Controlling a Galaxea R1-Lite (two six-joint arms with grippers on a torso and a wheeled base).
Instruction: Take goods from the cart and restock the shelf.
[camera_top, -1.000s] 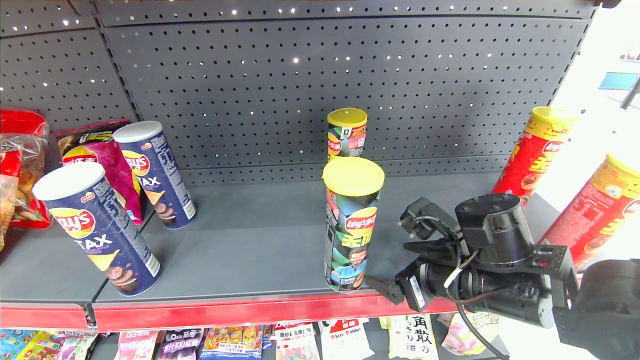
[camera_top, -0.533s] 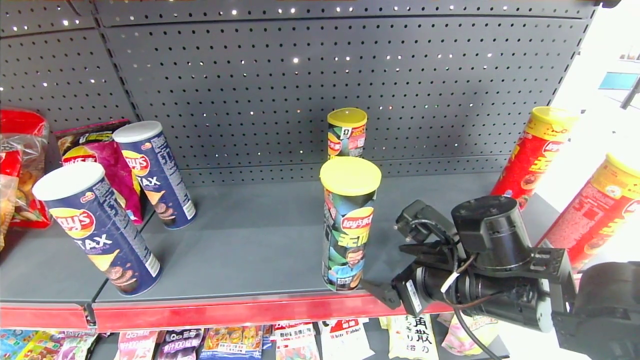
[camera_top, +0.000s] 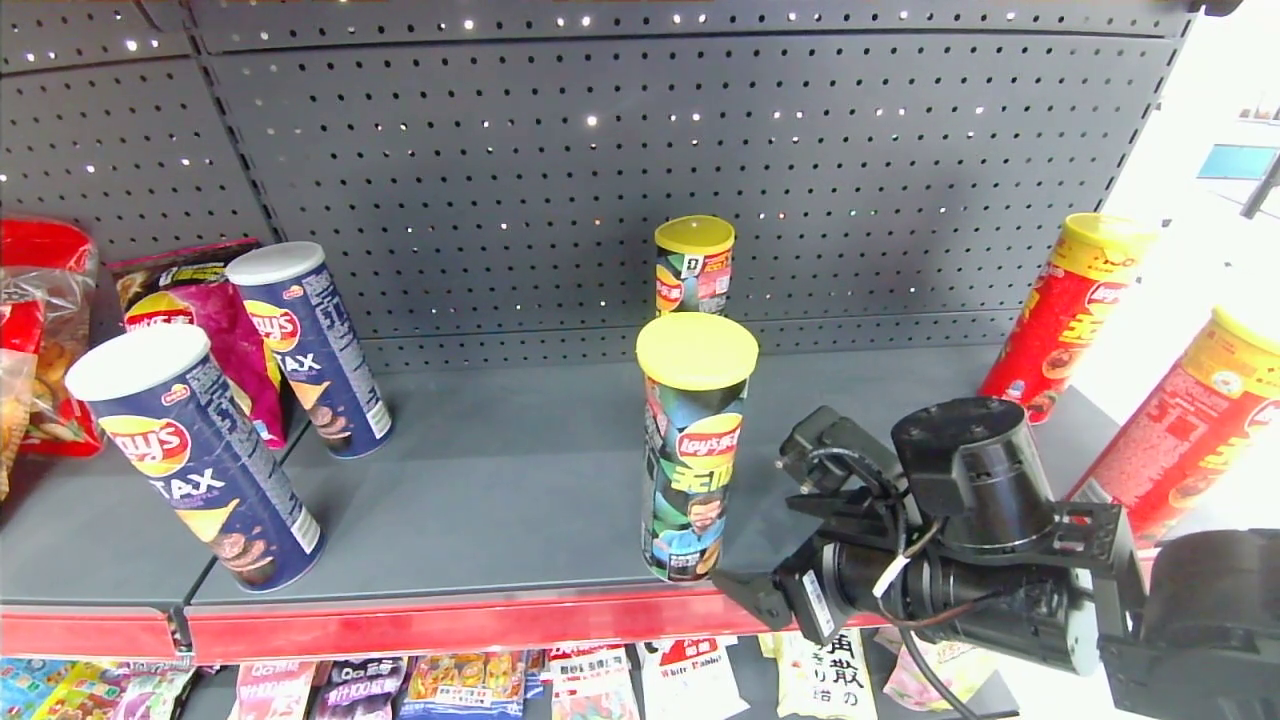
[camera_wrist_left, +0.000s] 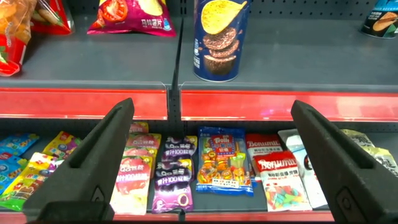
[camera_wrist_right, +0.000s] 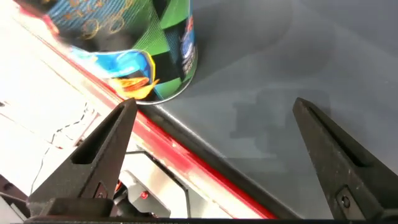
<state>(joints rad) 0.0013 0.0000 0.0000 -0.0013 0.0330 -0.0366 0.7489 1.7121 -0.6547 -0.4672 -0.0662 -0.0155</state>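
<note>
A: While the tall green-and-blue cardboard chip can with the yellow plastic lid (camera_top: 695, 470) stands upright on the grey metal shelf (camera_top: 500, 500), is the right gripper (camera_wrist_right: 212, 106) holding anything?

B: No. Its two black fingers (camera_wrist_right: 93, 162) are spread wide with nothing between them, and the can sits off to one side, beside one of them rather than in the gap. That finger touches the can near its base.

A: And where exactly is the can?

B: Right at the front, its base by the red front strip (camera_top: 450, 620) of the shelf, in line with a second yellow-lidded can (camera_top: 693, 265) standing at the perforated back panel (camera_top: 500, 200). The gripper sits low, to the can's right, near the shelf edge.

A: So what is the step?

B: My reading is that the can is set down and the arm is nudging it left along the shelf front. To do it well, keep the fingers wide and push slowly along the shelf front, not toward its edge. A tall narrow can that close to the edge will tip easily if a finger clips its foot, and it would fall toward the aisle. If a nudge deeper is meant, push low on the body, slowly.

A: The left gripper (camera_wrist_left: 212, 104)?

B: Also wide open and empty, facing the lower tier of small sweet packets (camera_wrist_left: 224, 168), below a dark blue chip can (camera_wrist_left: 217, 43). It's well apart from the work, so it can wait
</note>
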